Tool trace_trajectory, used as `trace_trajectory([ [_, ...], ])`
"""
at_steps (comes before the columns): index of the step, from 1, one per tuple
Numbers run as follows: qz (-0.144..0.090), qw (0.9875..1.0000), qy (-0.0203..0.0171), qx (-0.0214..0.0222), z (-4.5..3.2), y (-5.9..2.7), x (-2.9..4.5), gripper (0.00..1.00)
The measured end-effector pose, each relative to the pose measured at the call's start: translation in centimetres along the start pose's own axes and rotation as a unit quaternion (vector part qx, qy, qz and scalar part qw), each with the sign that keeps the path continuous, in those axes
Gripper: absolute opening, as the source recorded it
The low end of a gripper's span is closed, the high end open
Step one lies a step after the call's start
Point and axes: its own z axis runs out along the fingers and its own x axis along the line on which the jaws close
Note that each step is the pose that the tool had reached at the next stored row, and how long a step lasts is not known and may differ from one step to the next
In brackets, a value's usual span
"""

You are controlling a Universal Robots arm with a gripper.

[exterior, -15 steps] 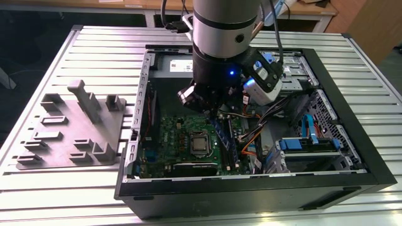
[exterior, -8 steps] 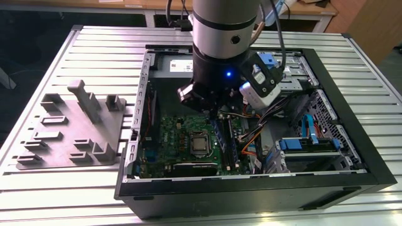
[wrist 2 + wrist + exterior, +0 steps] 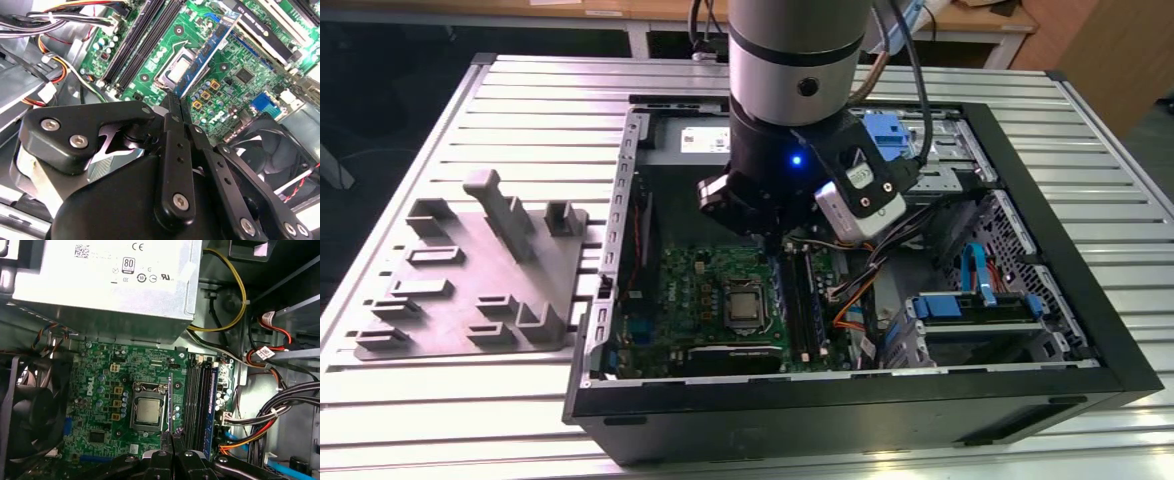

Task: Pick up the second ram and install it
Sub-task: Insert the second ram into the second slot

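Open computer case [image 3: 854,400] on a slatted metal table [image 3: 454,420], centre of the exterior view, grey holder tray [image 3: 467,280] toward the exterior view's left. Robot arm upright inside the case, over the green motherboard [image 3: 694,290]. In the second wrist view, gripper [image 3: 174,102] pinching one end of the second ram [image 3: 207,52]. In the first wrist view, stick seen edge-on above the board, between processor socket [image 3: 148,410] and long black memory slots [image 3: 194,400]

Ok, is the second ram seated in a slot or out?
Out. The gripper is shut on the second ram, held over the motherboard between the processor socket and the black slots.
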Motion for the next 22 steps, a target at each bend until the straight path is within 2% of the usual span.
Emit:
trace_trajectory([
  [5,0.001,1.0,0.0,0.0,0.01,0.0,-0.01,0.12],
  [8,0.001,1.0,-0.0001,-0.0001,0.07,-0.02,-0.27,0.12],
  [13,0.014,0.9999,-0.0006,0.0,0.21,-0.04,-0.48,0.12],
  [18,0.015,0.9999,-0.0009,-0.0008,0.31,-0.04,-0.57,0.12],
  [22,0.015,0.9999,-0.0008,-0.0012,0.54,-0.09,-0.98,0.12],
])
